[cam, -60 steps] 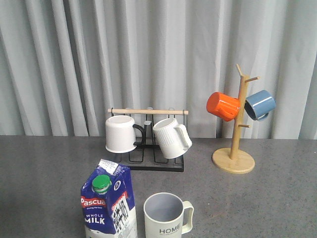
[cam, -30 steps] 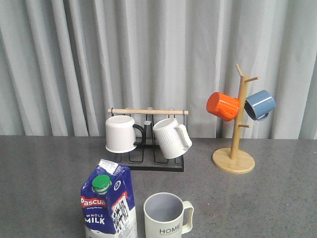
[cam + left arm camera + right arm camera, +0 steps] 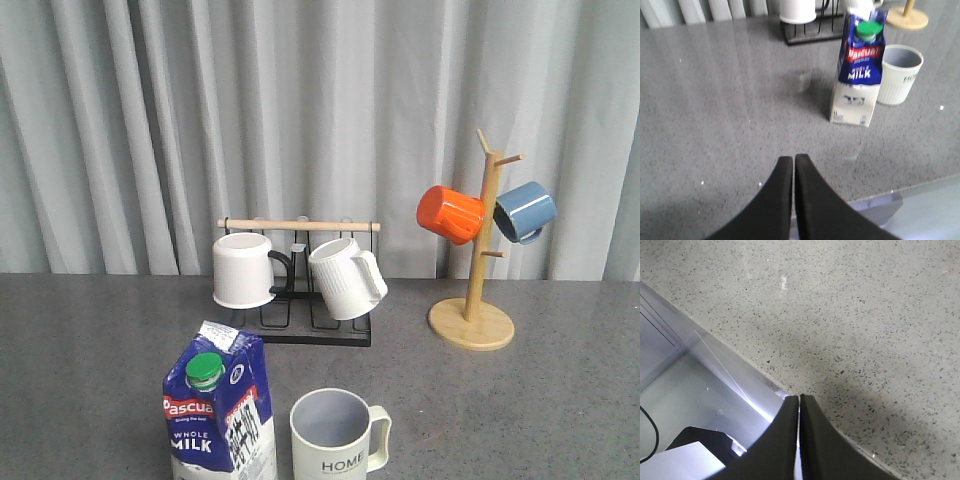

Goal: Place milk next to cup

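Observation:
The milk (image 3: 220,415), a blue and white carton with a green cap, stands upright at the front of the grey table, just left of the cream "HOME" cup (image 3: 338,432). A small gap separates them. Both also show in the left wrist view: the milk (image 3: 857,70) and the cup (image 3: 899,74) side by side. My left gripper (image 3: 793,159) is shut and empty, well short of the carton, near the table's front edge. My right gripper (image 3: 799,397) is shut and empty over the table's edge. Neither gripper shows in the front view.
A black wire rack (image 3: 300,330) with a wooden bar holds a plain white mug (image 3: 243,270) and a ribbed white mug (image 3: 345,278) behind the carton. A wooden mug tree (image 3: 472,322) at the back right carries an orange mug (image 3: 450,214) and a blue mug (image 3: 524,210).

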Action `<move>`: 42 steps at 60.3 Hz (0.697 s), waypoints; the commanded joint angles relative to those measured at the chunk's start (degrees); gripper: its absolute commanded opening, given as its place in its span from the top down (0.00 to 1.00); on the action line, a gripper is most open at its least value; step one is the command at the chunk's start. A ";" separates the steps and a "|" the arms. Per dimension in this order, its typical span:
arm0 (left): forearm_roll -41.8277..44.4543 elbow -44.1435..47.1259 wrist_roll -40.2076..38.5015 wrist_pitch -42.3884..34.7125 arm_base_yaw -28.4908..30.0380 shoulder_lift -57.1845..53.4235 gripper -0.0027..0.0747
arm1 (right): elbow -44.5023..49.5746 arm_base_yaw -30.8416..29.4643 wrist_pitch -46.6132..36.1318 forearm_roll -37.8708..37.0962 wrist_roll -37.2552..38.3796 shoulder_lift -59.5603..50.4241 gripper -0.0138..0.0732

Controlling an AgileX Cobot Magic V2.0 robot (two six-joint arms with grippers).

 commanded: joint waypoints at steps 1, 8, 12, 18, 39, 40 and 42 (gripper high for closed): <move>0.06 -1.12 -0.63 -2.97 -0.15 0.73 0.98 | -1.61 -0.26 -2.42 0.83 -0.04 0.11 0.85; -0.30 0.62 -1.66 -10.11 -0.15 0.73 0.98 | -1.61 -0.26 -2.42 0.83 -0.04 0.11 0.85; -0.23 3.39 -1.60 -17.07 -0.15 0.73 0.98 | -1.61 -0.26 -2.42 0.83 -0.04 0.11 0.85; 1.03 9.95 -1.53 -28.40 -0.10 0.73 0.98 | -1.61 -0.26 -2.42 0.83 -0.04 0.11 0.85; 1.13 42.05 -1.91 -68.53 9.91 -3.64 0.97 | -1.61 -0.26 -2.42 0.83 -0.04 0.11 0.85; 1.13 43.14 -1.91 -69.34 10.34 -4.23 0.97 | -1.61 -0.26 -2.42 0.83 -0.04 0.11 0.85; 1.13 45.64 -1.91 -71.02 11.33 -5.79 0.97 | -1.61 -0.26 -2.42 0.83 -0.04 0.11 0.85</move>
